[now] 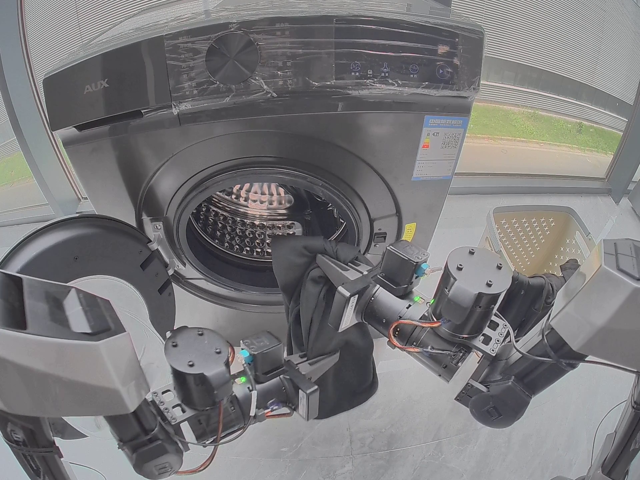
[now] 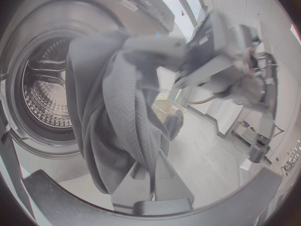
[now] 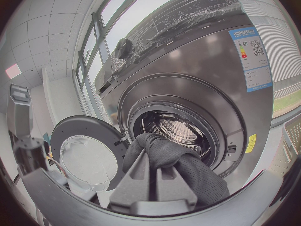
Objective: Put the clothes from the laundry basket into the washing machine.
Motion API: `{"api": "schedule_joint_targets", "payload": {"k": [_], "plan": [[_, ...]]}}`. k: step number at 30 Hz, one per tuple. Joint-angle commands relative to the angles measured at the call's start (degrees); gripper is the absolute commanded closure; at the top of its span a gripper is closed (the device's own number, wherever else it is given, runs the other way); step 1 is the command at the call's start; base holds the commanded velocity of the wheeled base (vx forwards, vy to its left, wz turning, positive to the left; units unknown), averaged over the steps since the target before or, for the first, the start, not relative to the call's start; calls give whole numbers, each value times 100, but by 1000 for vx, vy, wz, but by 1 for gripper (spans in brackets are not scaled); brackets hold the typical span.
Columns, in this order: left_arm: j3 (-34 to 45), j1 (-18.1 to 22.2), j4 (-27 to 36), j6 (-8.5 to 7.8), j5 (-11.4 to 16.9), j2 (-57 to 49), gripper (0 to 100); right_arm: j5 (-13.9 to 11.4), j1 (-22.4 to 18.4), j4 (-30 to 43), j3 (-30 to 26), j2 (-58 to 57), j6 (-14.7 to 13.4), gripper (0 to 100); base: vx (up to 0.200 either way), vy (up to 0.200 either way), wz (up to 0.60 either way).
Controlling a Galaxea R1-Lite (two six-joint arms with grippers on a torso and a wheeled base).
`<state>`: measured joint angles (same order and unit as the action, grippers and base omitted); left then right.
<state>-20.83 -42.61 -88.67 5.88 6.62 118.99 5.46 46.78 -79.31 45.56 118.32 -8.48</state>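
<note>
The right gripper [image 1: 328, 263] is pinching the upper end of a black garment [image 1: 313, 308], its fingers pressed together on the cloth, and is holding it up just in front of the round opening of the washing machine [image 1: 280, 128]. The top fold of the garment is hanging before the lower part of the opening; whether it is crossing the rim into the drum [image 1: 247, 228] I cannot tell. The left gripper [image 1: 313, 371] is sitting lower down, nearer the floor, its fingers clamped on the garment's lower part, so the cloth is draping between the two grippers. The machine's door [image 1: 93, 268] is standing swung wide open on the robot's left of the opening, and the drum is showing its perforated metal wall. To the right of the machine a beige laundry basket [image 1: 540, 231] is standing on the pale floor, and a dark piece of clothing [image 2: 174, 122] is hanging over its rim
</note>
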Motion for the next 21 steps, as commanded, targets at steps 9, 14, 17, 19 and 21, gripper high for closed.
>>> {"api": "schedule_joint_targets", "payload": {"k": [9,14,17,19,21], "plan": [[950,-231,-18,-16,208,-1449,100,-124,-28,-287,-398,-2,-13,0,0,0,0],[703,-2,-18,1,182,-1396,100,-124,-63,-260,-398,33,-48,0,0,0,0],[352,253,-18,45,68,-1431,100,-124,-160,-207,-434,-11,-30,0,0,0,0],[115,393,-18,80,-135,-1431,100,-124,-230,-190,-460,-64,-22,0,0,0,0],[-70,464,-18,168,-319,-1423,100,-124,-301,-164,-548,-152,-13,0,0,0,0]]}}
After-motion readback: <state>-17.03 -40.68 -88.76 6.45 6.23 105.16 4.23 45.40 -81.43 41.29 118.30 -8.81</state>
